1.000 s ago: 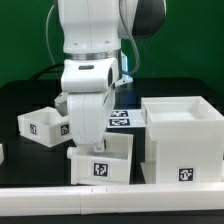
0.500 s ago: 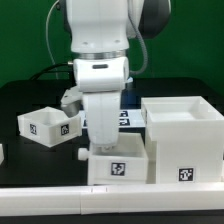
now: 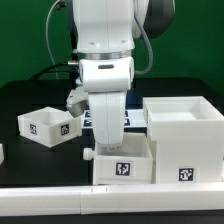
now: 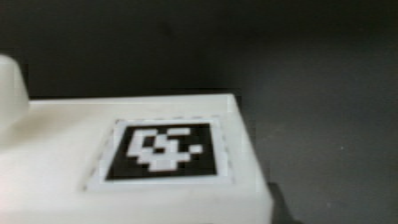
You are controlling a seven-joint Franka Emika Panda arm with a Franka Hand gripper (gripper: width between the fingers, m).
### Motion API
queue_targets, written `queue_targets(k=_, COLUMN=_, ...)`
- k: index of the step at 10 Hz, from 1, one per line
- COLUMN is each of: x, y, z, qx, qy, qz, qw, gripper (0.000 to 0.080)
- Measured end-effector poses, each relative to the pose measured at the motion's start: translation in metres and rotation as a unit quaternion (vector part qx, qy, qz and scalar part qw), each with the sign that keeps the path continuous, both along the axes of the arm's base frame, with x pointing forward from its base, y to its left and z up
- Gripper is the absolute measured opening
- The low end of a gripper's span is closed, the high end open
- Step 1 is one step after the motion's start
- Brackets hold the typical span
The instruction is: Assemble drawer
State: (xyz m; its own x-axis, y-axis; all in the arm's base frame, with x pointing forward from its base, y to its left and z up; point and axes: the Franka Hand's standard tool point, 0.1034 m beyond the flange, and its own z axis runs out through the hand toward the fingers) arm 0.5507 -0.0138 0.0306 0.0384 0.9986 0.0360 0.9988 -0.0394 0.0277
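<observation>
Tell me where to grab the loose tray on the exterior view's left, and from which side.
Probably pinch one thin side wall of the tray from straight above, one finger inside and one outside. It sits upright with its open top facing up.

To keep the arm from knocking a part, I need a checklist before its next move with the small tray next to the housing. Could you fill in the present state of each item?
1. Grip on the tray: the gripper reaches into it, but its fingers are hidden. Cannot tell.
2. Tray sits level and upright: ok.
3. Tray is next to the housing: ok. Whether the two touch: cannot tell.
4. Housing stands upright with its top open: ok.
5. Knob points away from the housing: ok.
6. Second tray lies apart from the arm, on the exterior view's left: ok.
</observation>
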Motion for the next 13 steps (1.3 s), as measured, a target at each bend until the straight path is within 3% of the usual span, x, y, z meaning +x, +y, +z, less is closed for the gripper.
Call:
queue_targets(k=2, x=0.007, y=0.000, z=-0.003, qx=0.001, qy=-0.001, qz=0.004, qw=1.000, gripper=0.0038)
queue_targets(k=6, x=0.003, y=0.005, z=-0.013, qx=0.004, qy=0.006, qz=0.002, qw=1.000, gripper=0.0038)
queue_targets(k=13, x=0.003, y=0.031, z=-0.015, qx=0.011, qy=0.008, qz=0.007, qw=1.000, gripper=0.0038)
